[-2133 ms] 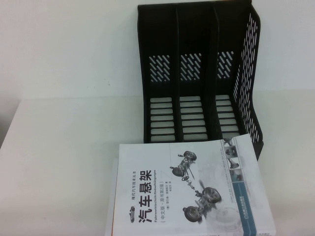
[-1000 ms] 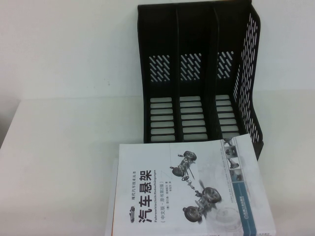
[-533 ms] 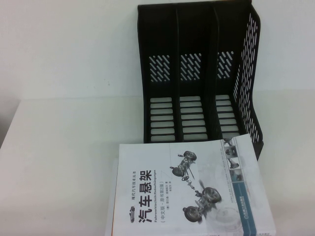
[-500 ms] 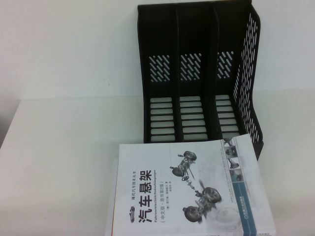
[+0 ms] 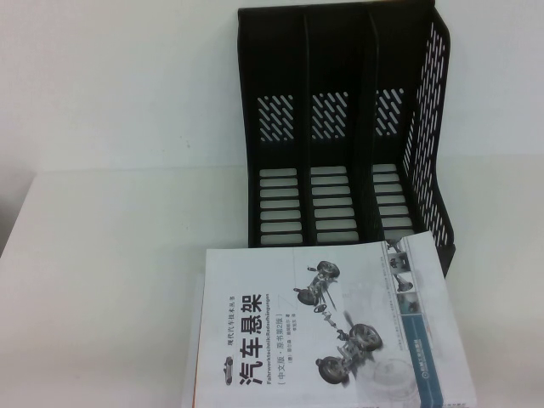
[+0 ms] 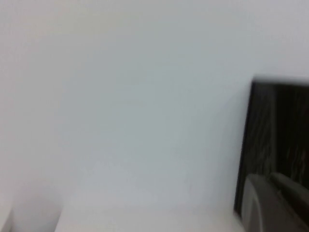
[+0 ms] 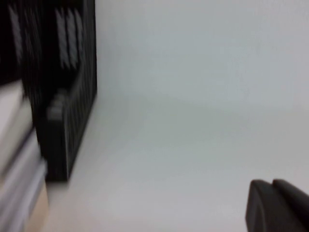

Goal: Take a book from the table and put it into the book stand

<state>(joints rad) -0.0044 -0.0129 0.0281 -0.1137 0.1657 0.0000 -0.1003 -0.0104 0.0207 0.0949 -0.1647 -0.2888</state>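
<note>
The white book [image 5: 323,327], with a black Chinese title and a grey suspension drawing, lies flat at the near edge of the table [image 5: 102,280], just in front of the black book stand [image 5: 340,127]. The stand's three slots hold nothing. Neither gripper shows in the high view. In the left wrist view my left gripper [image 6: 270,181] shows only as two grey tips pressed together, with the stand [image 6: 280,125] behind them. In the right wrist view my right gripper [image 7: 271,186] shows as two dark tips pressed together, off to the stand's [image 7: 72,96] right side, holding nothing.
The white book rests on other books; an orange edge [image 5: 194,398] shows at its left side and stacked page edges [image 7: 19,159] show in the right wrist view. White tabletop stretches left of the stand and the book.
</note>
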